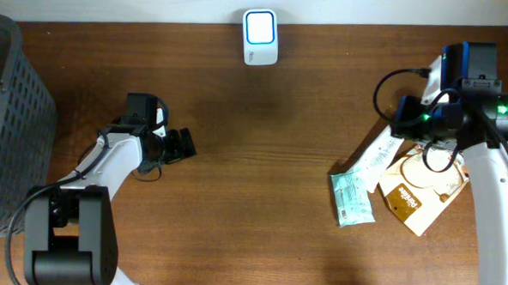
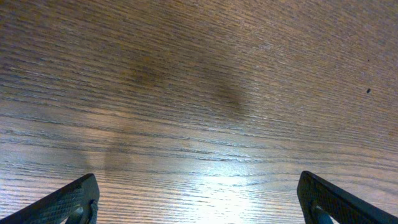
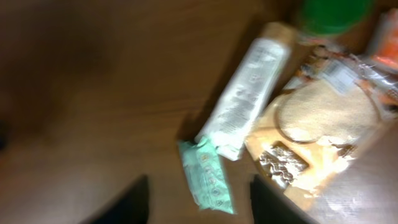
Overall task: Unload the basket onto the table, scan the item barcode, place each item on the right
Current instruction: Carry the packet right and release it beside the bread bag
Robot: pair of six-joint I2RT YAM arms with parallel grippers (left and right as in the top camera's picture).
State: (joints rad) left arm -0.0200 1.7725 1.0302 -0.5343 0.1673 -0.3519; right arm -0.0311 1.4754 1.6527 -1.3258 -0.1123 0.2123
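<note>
**Goods wait on the right as both grippers stand apart**

From my remote station, the overhead camera shows three goods bunched at the right end of the brown wooden tabletop (image 1: pixel 260 203). A long white plastic tube (image 1: pixel 378 161) lies at a slant. A flat mint-green packet (image 1: pixel 352 198) sits just beside its lower end, and a tan-and-orange pouch (image 1: pixel 419 197) touches its right side.

The right gripper (image 3: pixel 199 183) hangs over the goods with its two dark fingers apart, clamped on nothing. In its blurred wrist view the green packet lies on the wood, seen in the gap between them.

The white box-shaped barcode scanner (image 1: pixel 260 37), its square window lit, sits at the middle of the tabletop's far edge, well apart from the goods.

On the left, the left gripper (image 1: pixel 183 145) hangs over bare wood, spread wide and empty. A grey mesh basket (image 1: pixel 11 106) sits at the left edge.
</note>
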